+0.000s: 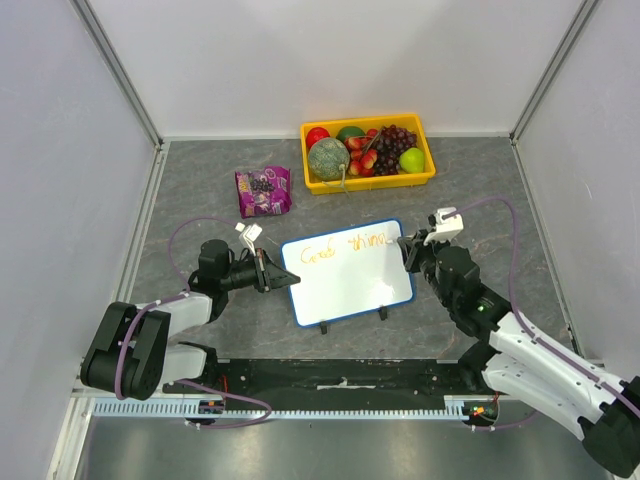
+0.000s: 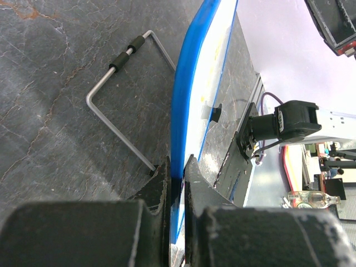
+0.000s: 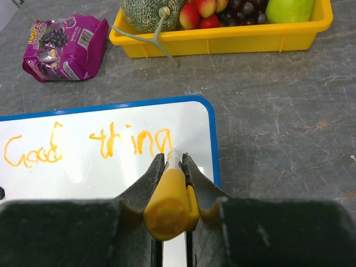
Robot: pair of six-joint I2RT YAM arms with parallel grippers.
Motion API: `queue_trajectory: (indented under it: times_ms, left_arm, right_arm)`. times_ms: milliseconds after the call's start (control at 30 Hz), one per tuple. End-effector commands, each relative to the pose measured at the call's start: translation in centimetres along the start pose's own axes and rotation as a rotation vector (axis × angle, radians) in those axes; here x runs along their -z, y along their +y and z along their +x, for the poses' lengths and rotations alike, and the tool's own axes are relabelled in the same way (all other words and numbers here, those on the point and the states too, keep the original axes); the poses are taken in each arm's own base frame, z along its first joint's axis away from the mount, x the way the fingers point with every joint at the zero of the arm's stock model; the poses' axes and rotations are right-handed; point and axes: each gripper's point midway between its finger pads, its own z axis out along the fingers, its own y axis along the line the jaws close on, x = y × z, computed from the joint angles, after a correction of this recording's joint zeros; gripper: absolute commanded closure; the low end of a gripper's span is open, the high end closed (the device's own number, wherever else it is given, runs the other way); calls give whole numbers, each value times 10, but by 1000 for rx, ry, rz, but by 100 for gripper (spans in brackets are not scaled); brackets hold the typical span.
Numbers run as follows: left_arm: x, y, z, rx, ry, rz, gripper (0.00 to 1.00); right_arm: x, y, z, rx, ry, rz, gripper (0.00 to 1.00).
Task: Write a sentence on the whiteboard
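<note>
Done on the whiteboard (image 1: pixel 347 272): "Good thing" of the sentence (image 3: pixel 89 144); rest unwritten. Clamped at left edge by left fingers (image 2: pixel 158 189); orange marker (image 3: pixel 169 203) gripped in right fingers (image 3: pixel 146 181).

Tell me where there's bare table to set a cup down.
Bare table lies left of the purple bag and right of the yellow tray. Crowded: both ends of the whiteboard, where the left gripper clamps it and the right gripper holds the marker.
</note>
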Motion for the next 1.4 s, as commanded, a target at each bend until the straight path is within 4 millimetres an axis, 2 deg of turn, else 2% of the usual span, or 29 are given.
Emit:
queue_trajectory:
  times_ms: [0,200,400,667,900,1000,1133,1367]
  left_arm:
    - [1,39,0,31,-41,-185,98]
    - [1,39,0,30,-42,-184,98]
    - [2,40,-1,32,-43,-187,98]
    - [1,40,-1,34,-42,-187,98]
    - [1,40,0,34,-40,-187,98]
    - [1,41,0,35,-40,-188,98]
    - [1,40,0,34,-40,-187,98]
    - [1,40,0,37,-40,-187,98]
  right_arm:
    - [8,-10,26,5,75,16,100]
    - [16,-10,37,-13,104,0,100]
    - [16,1,41,-40,117,-56,100]
    - [3,15,18,-89,53,-86,100]
    - [13,17,-35,-132,-90,-83,100]
    - [14,13,-50,-120,-124,-55,100]
    - [9,5,-54,-87,-124,-1,100]
    - [-1,-8,-44,-52,-95,64,100]
